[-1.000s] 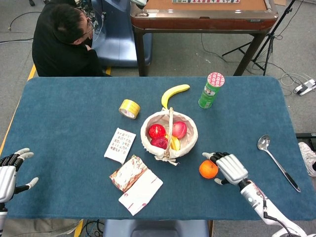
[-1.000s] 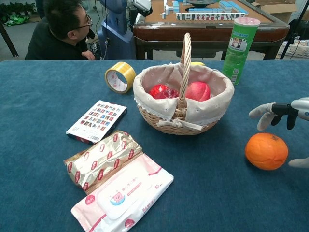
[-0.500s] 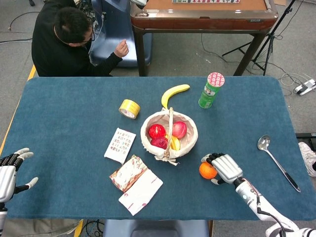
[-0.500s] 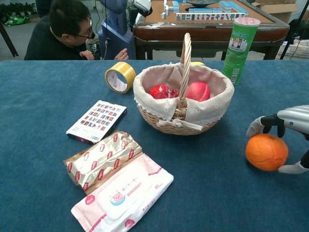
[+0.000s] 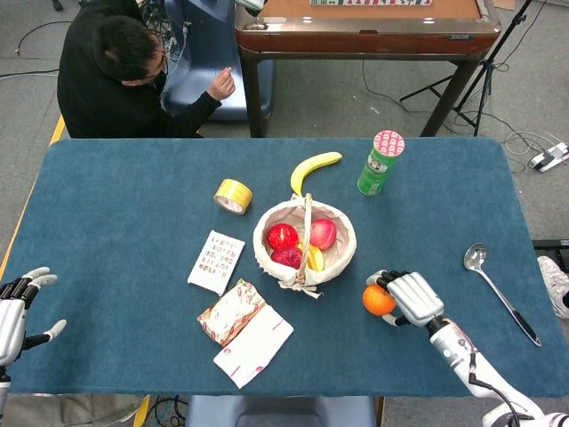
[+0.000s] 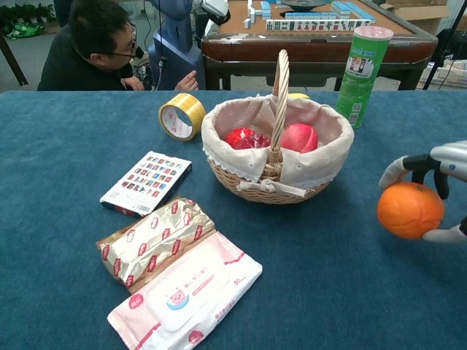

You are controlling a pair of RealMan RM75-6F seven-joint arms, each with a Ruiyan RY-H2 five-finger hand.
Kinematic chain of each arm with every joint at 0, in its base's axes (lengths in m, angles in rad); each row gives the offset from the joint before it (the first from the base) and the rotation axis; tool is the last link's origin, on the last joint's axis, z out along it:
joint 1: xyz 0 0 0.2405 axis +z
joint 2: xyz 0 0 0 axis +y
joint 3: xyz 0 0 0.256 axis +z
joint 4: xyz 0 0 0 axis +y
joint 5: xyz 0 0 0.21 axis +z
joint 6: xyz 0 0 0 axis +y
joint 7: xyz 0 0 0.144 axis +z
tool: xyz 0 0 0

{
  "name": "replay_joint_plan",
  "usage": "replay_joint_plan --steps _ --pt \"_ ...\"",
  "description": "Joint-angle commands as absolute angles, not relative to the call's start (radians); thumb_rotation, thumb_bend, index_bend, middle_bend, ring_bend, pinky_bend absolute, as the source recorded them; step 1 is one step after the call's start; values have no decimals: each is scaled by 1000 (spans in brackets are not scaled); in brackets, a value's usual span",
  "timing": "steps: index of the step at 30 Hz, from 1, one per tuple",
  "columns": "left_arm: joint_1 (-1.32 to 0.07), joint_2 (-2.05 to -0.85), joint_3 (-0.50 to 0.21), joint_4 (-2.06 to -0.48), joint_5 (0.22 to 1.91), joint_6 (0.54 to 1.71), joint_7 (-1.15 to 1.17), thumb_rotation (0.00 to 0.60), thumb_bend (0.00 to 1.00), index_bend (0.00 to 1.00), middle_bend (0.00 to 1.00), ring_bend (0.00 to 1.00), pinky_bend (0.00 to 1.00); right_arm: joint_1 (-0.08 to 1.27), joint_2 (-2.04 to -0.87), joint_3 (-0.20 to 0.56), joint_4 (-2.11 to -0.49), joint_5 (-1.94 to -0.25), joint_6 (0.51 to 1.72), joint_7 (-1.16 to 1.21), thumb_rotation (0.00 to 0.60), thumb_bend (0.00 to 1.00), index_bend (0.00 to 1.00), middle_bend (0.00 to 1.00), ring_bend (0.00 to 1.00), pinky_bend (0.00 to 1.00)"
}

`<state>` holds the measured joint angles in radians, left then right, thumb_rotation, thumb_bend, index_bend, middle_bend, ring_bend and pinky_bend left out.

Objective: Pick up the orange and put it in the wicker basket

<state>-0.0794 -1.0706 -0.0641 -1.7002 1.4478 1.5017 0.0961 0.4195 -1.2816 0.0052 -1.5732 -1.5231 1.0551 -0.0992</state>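
The orange [image 5: 378, 300] [image 6: 409, 210] is held in my right hand [image 5: 411, 299] [image 6: 442, 187], fingers on its far side and thumb on its near side, lifted a little above the blue cloth to the right of the basket. The wicker basket [image 5: 342, 256] [image 6: 306, 164], lined with white cloth and with an upright handle, stands mid-table and holds red fruit and a yellow piece. My left hand [image 5: 16, 304] hovers open at the table's near left edge, away from everything.
A green can [image 5: 380, 163] [image 6: 362, 66] and a banana [image 5: 315, 169] lie behind the basket, with a tape roll [image 5: 233, 196] [image 6: 182, 116] to its left. A card box [image 5: 216, 261], a snack pack [image 5: 230, 311] and wipes [image 5: 253, 345] sit front left. A spoon [image 5: 498, 291] lies far right.
My right hand moved onto the orange, took hold of it and raised it slightly off the cloth. The left hand stayed put.
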Motion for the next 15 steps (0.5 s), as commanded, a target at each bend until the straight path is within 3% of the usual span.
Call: replay_joint_plan --steps 1,8,15 --pt "-81 -1071 -65 -1701 1448 1501 97 600 171 336 218 244 226 403 -1194 34 -1635 -1534 1126 -53 600 289 496 393 364 497" --pt "-79 -1071 -65 -1703 1450 1505 96 600 171 336 218 244 226 440 -1144 111 -1696 -1488 1135 -27 600 288 496 393 364 497" --pt "-73 -1068 -63 -1703 1450 1510 93 600 171 336 218 244 226 518 -1158 174 -1741 -1385 1048 -87 600 288 496 371 364 497"
